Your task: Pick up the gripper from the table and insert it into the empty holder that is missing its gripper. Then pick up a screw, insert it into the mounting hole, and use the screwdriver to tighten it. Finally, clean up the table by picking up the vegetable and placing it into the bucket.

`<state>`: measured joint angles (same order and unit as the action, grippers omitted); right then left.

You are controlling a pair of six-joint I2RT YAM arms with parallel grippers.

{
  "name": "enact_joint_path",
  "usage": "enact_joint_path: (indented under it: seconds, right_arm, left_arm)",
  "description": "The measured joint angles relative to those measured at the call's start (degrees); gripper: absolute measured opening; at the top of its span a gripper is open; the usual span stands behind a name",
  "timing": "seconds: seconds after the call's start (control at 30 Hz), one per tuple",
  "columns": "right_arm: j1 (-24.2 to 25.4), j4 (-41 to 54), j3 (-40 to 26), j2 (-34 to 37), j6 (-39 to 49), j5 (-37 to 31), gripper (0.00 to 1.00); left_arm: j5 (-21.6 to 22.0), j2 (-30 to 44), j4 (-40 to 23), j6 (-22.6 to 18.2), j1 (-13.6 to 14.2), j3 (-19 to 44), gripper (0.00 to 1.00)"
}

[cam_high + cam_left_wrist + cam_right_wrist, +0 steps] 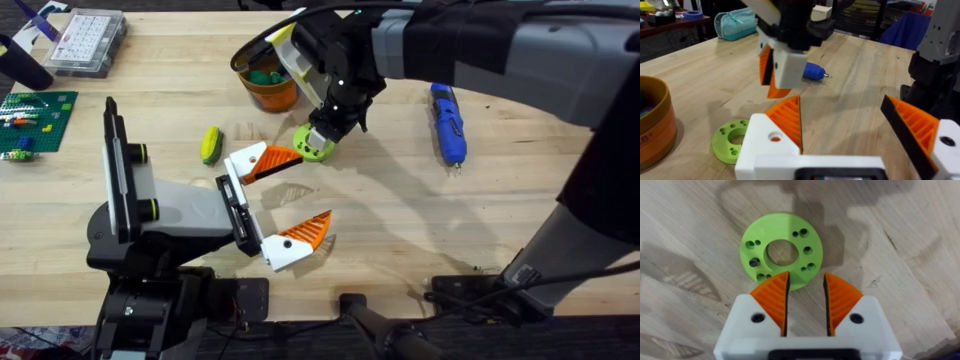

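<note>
Right claw slightly parted above green disc; left claw wide open, apparently empty.

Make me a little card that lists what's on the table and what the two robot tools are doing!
left tool: open wide, holding nothing
right tool: fingers a little apart, over the edge of the green disc
vegetable: lying on the table, outside the bucket
screwdriver: lying on the table, nothing touching it
</note>
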<state>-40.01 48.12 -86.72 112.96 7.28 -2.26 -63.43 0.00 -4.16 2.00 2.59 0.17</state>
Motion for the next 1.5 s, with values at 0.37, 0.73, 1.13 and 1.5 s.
enact_joint_path:
  seconds: [0.37, 0.73, 1.13, 1.5]
  right_arm:
    - [0.00, 0.49, 0.00, 0.53, 0.16, 0.17, 0.395]
    - [0.00, 3.69, 0.13, -2.78, 1.05, 0.17, 0.395]
    - [0.00, 10.84, 0.15, -11.86, 1.06, 1.14, 0.395]
    - [3.58, 4.42, 14.11, -25.76, 0.66, 7.97, 0.395]
  left_arm:
    - [0.19, 0.03, -0.75, 0.02, 0.00, 0.10, 0.986]
    - [0.21, 0.03, -0.77, 0.02, 0.00, 0.10, 0.986]
    - [1.49, 0.03, -0.77, 0.02, 0.00, 0.10, 0.986]
    - [1.73, 0.03, -0.78, 0.02, 0.00, 0.10, 0.986]
